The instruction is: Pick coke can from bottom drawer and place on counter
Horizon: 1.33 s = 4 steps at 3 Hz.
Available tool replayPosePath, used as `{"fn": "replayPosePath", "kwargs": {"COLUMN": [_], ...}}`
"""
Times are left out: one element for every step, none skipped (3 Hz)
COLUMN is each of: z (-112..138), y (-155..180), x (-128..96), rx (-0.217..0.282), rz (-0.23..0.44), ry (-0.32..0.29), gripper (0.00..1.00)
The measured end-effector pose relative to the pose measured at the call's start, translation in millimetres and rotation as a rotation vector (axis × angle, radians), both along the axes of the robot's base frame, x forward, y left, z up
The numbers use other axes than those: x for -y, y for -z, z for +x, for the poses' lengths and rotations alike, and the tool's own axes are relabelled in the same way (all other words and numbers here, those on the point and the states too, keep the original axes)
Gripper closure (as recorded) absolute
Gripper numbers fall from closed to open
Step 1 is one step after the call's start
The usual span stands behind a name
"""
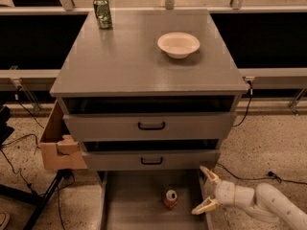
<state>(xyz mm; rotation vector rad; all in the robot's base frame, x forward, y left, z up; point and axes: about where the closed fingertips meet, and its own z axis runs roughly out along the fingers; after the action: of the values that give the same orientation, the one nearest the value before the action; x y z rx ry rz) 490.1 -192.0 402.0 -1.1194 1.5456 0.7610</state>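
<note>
Low, gripper [200,190] splayed, beside coke can [170,199]

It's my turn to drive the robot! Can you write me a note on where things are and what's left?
The gripper is open and empty, low beside the bottom drawer, right of the coke can. The can stands upright on the drawer floor. The counter holds a green can and a white bowl. Done: drawer open. Left: grasp the coke can, lift it, set it on the counter.
</note>
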Motion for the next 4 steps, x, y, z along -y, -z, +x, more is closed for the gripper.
{"fn": "replayPosePath", "kwargs": {"z": [0,6,20,32], "y": [0,37,106,142], "x": [0,-16,-39,-52], "rx": [0.0,-0.018,-0.034,-0.039], "rz": [0.0,-0.011,-0.016,-0.026], "ry": [0.0,-0.013,-0.039,-0.054], "gripper": [0.0,0.0,0.0,0.0]}}
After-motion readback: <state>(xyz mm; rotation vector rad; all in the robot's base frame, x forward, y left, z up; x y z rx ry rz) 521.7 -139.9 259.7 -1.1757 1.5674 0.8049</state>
